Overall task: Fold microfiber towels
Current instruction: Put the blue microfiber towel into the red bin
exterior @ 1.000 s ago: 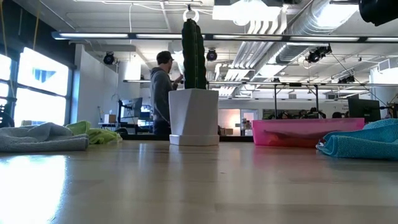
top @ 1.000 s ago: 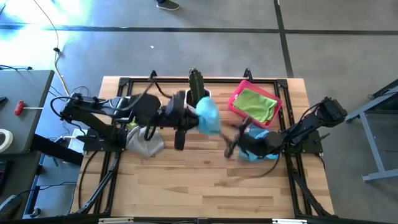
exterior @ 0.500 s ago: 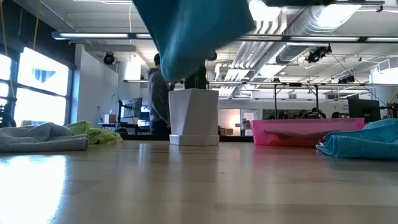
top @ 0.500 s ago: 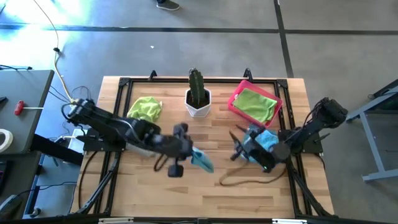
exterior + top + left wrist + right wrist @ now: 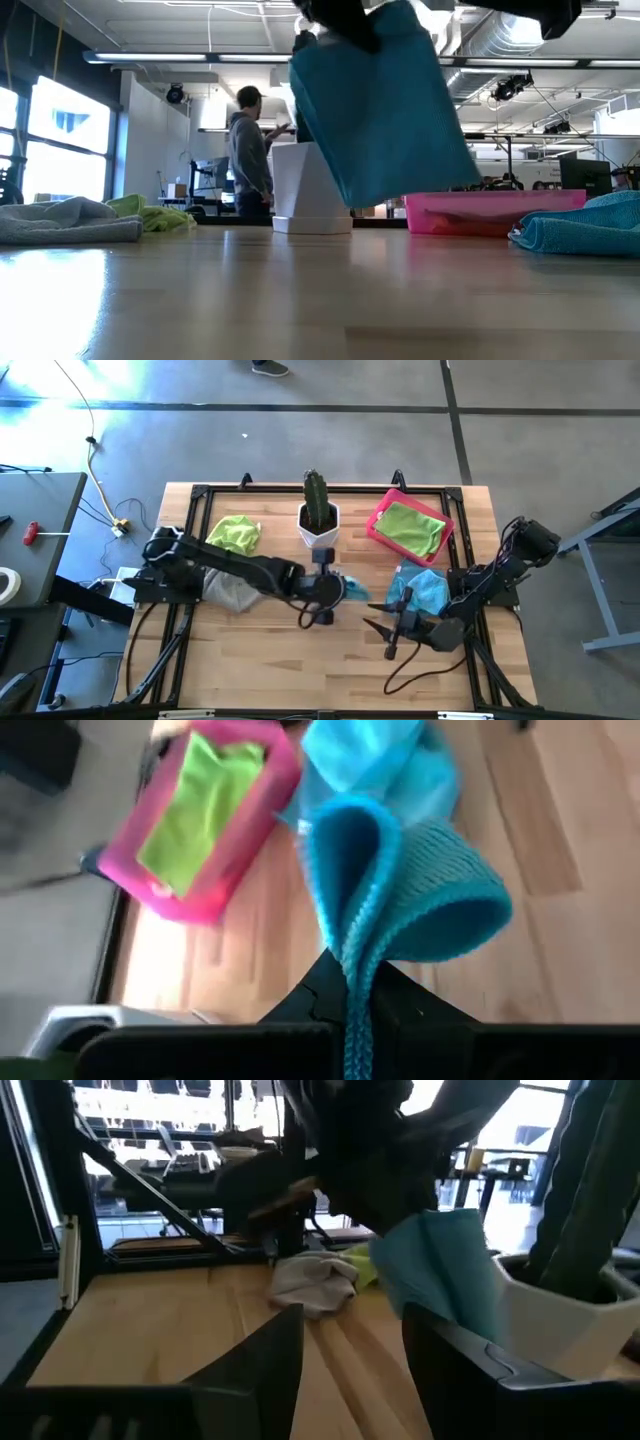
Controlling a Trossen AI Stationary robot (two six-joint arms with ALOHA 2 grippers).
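My left gripper (image 5: pixel 335 588) is shut on a light blue towel (image 5: pixel 352 589) above the table's middle. In the low view the towel (image 5: pixel 385 110) hangs clear of the tabletop. My right gripper (image 5: pixel 390 632) is open and empty, high over the table to the right of the middle; in its wrist view (image 5: pixel 350 1355) it points at the left arm. A second light blue towel (image 5: pixel 425 592) lies bunched on the table. A lime green towel (image 5: pixel 235 532) and a grey towel (image 5: pixel 232 592) lie at the left. Another lime green towel (image 5: pixel 410 526) lies in the pink tray (image 5: pixel 377 520). No yellow towel shows. My left gripper pinches the light blue towel's edge (image 5: pixel 356 982) between its two fingers. The cloth is doubled over there into a fold of more than one layer (image 5: pixel 420 890). The towel hangs slack below the gripper, clear of the table (image 5: pixel 400 150).
A cactus in a white pot (image 5: pixel 318 520) stands at the far middle, just behind the held towel. The pink tray stands at the far right. Bare wood lies along the near half of the table (image 5: pixel 300 660). A person stands in the room beyond (image 5: pixel 245 150).
My left gripper has carried the blue towel from beside the cactus toward the table's near edge, then toward the right. The towel stays lifted and now hangs lower in the low view. My right gripper has moved from the second blue towel toward the near edge.
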